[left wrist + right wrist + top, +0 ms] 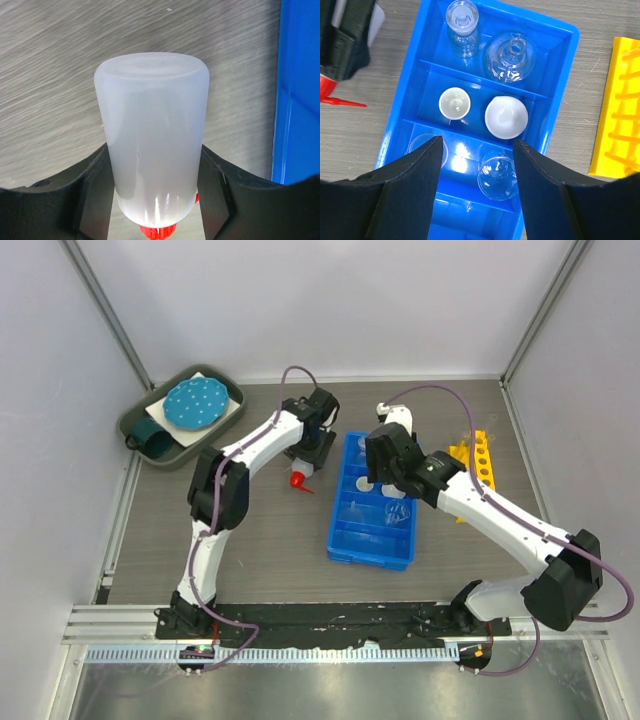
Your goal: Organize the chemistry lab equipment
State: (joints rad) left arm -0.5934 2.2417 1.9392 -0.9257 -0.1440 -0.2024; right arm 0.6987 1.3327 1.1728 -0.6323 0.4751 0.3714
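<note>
Plainly the left gripper (155,175) is clenched on the translucent red-capped bottle (150,125), gripping near its cap. It looks like light, soft-walled plastic, likely slippery if squeezed. The bottle sits just beside the blue divided bin (300,100), over the grey wood-grain table (50,75). The right gripper (477,145) hangs released above the bin's flasks (510,55) — fragile neighbours, little room.

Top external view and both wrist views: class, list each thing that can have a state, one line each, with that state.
red-capped bottle: capped, gripped.
left gripper: shut on the red-capped bottle.
blue bin: partly filled.
right gripper: open, empty, above the blue bin.
small white dish: upright, empty.
larger white dish: upright, empty.
round flask: upright in the bin.
yellow rack: on the table, ungripped.
</note>
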